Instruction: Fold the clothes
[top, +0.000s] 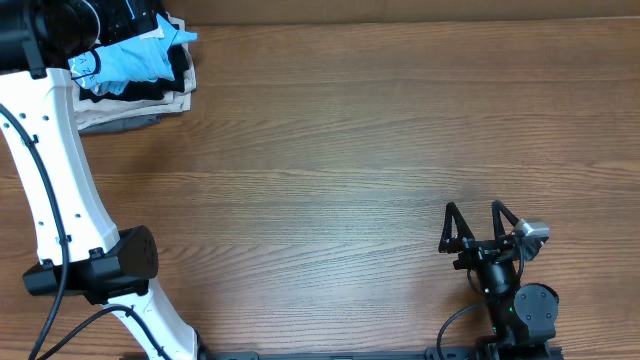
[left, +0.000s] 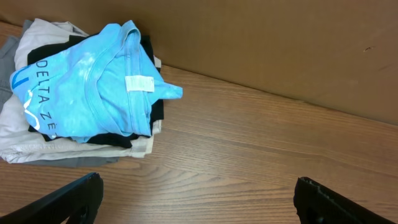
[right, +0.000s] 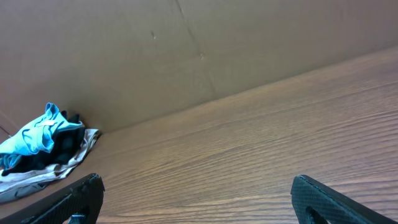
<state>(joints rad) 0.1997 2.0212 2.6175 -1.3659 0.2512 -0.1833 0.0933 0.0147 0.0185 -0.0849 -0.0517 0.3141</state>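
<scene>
Crumpled atop a stack of black, beige and grey folded garments (left: 43, 149), far left on the brown wood-grain table (top: 350, 150): thin light sky-blue T-shirt (left: 93, 87). Legible from the left wrist only: "DELTA ZE", white neck tag (left: 139, 83). Brown cardboard wall (left: 280, 43) behind. Left gripper (left: 198, 198) and right gripper (top: 477, 218) spread wide, empty.

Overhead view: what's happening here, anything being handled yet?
Nothing is gripped yet. The light sky-blue thin T-shirt lies crumpled atop a stack of black, beige and grey garments in the far left corner of the wooden table. The left gripper is open, facing that stack without touching it. The right gripper sits open and empty at the near right. Folding has not begun.
</scene>
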